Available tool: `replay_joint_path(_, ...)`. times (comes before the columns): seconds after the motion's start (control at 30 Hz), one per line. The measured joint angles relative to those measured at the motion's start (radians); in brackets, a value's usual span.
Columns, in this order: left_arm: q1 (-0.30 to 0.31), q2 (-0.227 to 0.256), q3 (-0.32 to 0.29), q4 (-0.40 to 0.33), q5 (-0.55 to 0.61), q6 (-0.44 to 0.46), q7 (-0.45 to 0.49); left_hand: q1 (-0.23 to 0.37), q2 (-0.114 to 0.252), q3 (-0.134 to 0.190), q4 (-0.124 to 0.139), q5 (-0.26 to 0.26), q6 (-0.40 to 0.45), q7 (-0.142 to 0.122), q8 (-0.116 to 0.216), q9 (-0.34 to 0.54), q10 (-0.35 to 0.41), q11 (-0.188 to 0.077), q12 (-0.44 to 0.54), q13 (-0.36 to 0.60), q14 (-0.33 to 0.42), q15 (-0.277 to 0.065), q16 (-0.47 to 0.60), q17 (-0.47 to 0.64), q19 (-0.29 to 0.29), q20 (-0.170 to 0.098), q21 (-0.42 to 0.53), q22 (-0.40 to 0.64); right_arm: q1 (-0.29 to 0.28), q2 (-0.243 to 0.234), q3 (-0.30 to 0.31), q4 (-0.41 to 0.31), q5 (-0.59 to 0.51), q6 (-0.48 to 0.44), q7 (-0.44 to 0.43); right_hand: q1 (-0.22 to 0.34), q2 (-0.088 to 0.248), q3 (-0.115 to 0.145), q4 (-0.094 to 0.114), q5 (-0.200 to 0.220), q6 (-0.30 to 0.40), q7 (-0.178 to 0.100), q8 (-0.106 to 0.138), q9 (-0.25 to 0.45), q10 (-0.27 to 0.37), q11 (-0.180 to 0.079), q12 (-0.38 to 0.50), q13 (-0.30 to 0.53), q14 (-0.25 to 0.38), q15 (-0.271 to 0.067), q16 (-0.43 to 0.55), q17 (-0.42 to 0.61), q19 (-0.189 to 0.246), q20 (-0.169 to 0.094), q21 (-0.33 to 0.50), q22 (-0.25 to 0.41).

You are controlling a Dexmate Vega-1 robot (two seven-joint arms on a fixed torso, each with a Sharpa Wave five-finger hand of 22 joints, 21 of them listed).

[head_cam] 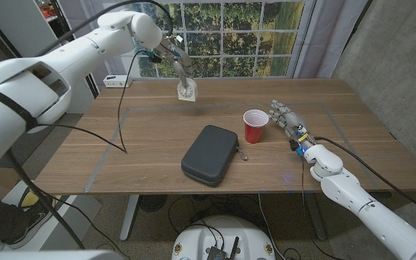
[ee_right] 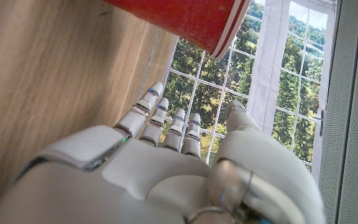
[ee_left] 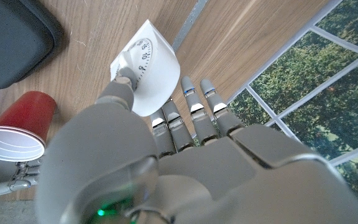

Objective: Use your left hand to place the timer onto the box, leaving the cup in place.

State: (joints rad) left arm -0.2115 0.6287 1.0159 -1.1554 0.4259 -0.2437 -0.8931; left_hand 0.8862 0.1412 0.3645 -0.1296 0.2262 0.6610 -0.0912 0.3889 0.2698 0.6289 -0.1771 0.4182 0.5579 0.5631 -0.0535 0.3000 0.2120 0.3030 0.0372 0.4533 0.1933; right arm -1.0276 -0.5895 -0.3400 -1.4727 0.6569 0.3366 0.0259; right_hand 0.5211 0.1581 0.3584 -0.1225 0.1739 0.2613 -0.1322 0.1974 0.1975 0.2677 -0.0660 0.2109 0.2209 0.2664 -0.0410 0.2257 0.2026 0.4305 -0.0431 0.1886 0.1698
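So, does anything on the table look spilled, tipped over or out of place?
Nothing stands out. The cup stands upright with no spill around it, and the box lies closed near the table's middle. The timer is at the far edge, where the left hand holds it; the right hand waits beside the cup.

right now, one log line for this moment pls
left hand: grips timer at far edge | box: centre, bare | cup: upright | right hand: open beside cup

Bare wood is seen between the timer [head_cam: 186, 91], held at the table's [head_cam: 150, 133] far edge, and the box [head_cam: 209, 154]. At the box's 2 o'clock the cup [head_cam: 255, 126] stands close by, with the right hand [head_cam: 289, 121] just beyond it at 3 o'clock.
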Motion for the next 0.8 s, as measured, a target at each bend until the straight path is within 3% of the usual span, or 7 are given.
replay_joint_path(0.3,0.014,0.024,-0.064,-0.101,-0.01,0.0,-0.058,0.0,0.0,0.0,0.0,0.0,0.0,0.0,0.002,0.0,0.0,0.0,0.0,0.007,0.0,0.0,-0.004,0.005,0.0,0.0,0.003,0.0,-0.017,-0.001,0.004,-0.013,-0.001,0.01,-0.008,0.0,0.0,0.0,0.0,0.0,0.0,0.0,0.0,0.0,0.0,0.0,0.0,0.0,0.0,0.0,0.0,0.0,0.0,0.0,0.0,0.0)
replay_joint_path(0.47,0.014,0.024,-0.064,-0.101,-0.034,-0.002,-0.084,0.0,0.0,0.0,0.0,-0.003,0.0,0.0,0.002,0.0,0.0,0.0,0.002,0.013,0.007,0.0,-0.004,0.005,0.003,-0.003,0.005,0.0,-0.024,-0.001,0.006,-0.019,-0.001,0.01,-0.008,0.0,0.0,0.0,0.0,0.004,0.0,0.0,0.0,0.0,0.0,0.0,0.0,0.0,0.0,0.0,0.0,0.0,0.0,0.0,0.0,0.0)
replay_joint_path(0.5,0.031,0.041,-0.105,-0.161,-0.041,-0.004,-0.089,0.0,0.0,0.0,0.0,-0.003,0.0,0.0,0.002,0.0,0.0,0.0,0.004,0.013,0.007,0.0,-0.004,0.005,0.003,-0.003,0.006,0.0,-0.025,-0.001,0.006,-0.02,-0.006,0.018,-0.017,0.0,0.0,0.0,0.0,0.004,0.0,0.0,0.0,0.0,0.0,0.0,0.0,0.0,0.0,0.0,0.0,0.0,0.0,0.0,0.0,0.0)
replay_joint_path(0.8,0.056,0.06,-0.145,-0.225,-0.089,-0.024,-0.121,0.0,0.0,0.0,0.0,-0.004,0.009,0.002,0.002,0.0,0.007,0.004,0.004,0.014,0.014,0.0,-0.004,0.004,0.003,-0.003,0.009,0.0,-0.032,0.005,0.006,-0.026,-0.019,0.034,-0.028,0.0,0.0,-0.004,0.004,0.004,0.004,-0.004,0.0,0.0,0.0,0.0,0.0,0.005,0.0,0.0,0.0,0.0,0.0,0.0,0.0,0.0)
